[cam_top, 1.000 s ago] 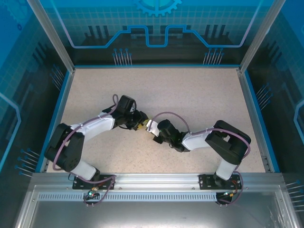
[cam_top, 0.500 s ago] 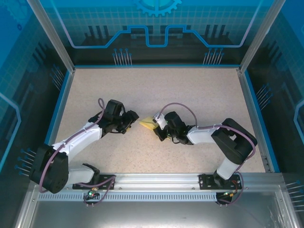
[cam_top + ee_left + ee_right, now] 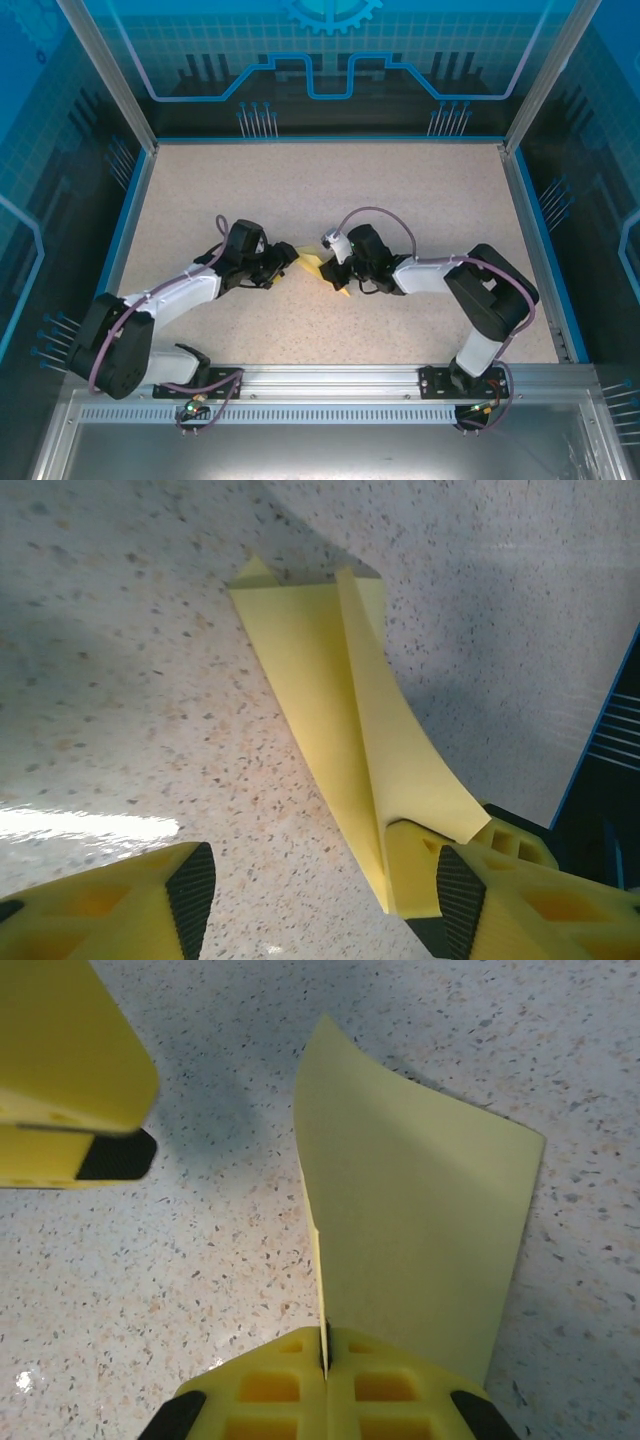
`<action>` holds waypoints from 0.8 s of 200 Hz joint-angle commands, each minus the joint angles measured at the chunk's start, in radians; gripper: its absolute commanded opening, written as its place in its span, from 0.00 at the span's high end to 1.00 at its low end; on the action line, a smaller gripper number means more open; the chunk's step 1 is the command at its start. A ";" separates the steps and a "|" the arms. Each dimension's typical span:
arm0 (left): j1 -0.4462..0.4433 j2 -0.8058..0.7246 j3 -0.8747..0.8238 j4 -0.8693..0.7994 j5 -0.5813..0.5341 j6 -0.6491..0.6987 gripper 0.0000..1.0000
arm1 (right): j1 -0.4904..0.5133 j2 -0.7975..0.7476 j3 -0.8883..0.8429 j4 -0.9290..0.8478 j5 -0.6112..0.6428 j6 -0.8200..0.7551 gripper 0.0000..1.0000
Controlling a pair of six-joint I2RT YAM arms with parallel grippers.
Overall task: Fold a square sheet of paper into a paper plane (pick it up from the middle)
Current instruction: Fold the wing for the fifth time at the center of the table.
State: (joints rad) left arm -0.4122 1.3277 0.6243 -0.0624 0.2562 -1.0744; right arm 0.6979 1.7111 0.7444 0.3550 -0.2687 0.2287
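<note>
The square sheet of paper is folded into a narrow, pointed pale yellow paper plane (image 3: 313, 262) near the table's middle. My right gripper (image 3: 325, 1345) is shut on its centre crease, and one wing (image 3: 420, 1250) spreads to the right of the jaws. In the top view the right gripper (image 3: 332, 268) faces the left gripper (image 3: 287, 262) across the plane. My left gripper (image 3: 325, 898) is open, its fingers wide apart. The plane (image 3: 350, 720) runs from the table to the right gripper's shut fingers, and a curled wing lies over those fingers.
The speckled beige table (image 3: 400, 190) stretches wide beyond both grippers. A blue rim (image 3: 130, 210) and clear walls close it in on three sides. The metal rail (image 3: 330, 380) with both arm bases runs along the near edge.
The left gripper let go of the plane and opened, drew back to the left, then came close again. The right gripper, still shut on the plane, rose slightly and turned.
</note>
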 commanded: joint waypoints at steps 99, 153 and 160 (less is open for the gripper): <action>-0.048 0.123 -0.007 0.168 0.036 0.009 0.47 | -0.142 0.184 0.129 -0.069 -0.389 0.357 1.00; -0.059 0.155 0.009 0.189 0.037 0.017 0.49 | -0.146 0.222 0.182 -0.105 -0.432 0.402 1.00; -0.060 0.159 0.012 0.191 0.037 0.019 0.49 | -0.148 0.224 0.181 -0.101 -0.434 0.410 1.00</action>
State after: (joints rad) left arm -0.4599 1.4681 0.6235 0.1059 0.2848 -1.0737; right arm 0.5602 1.9137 0.9092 0.2726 -0.6567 0.5949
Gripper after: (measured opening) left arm 0.511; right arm 0.045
